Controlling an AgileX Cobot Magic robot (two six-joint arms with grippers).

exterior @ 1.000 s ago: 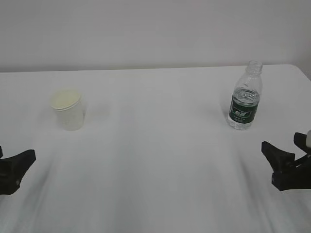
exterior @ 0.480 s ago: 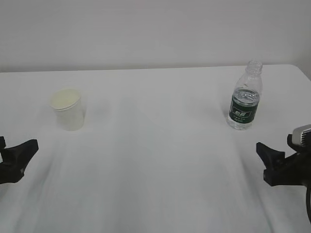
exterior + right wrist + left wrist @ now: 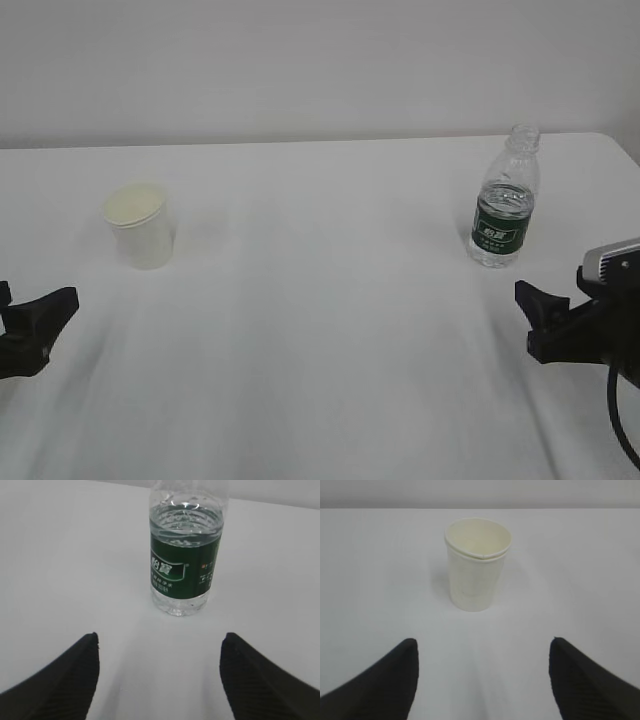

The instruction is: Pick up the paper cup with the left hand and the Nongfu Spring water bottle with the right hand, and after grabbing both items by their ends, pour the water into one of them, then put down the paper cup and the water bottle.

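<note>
Approach step: cup (image 3: 477, 565) and bottle (image 3: 185, 555) stand upright, well apart on the bench (image 3: 320, 300), each just beyond wide-open, empty fingers (image 3: 385, 680); next, advance and close.

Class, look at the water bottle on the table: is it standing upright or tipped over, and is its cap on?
Upright and uncapped. The water bottle stands on its base on the table, its bare threaded neck on top.
</note>
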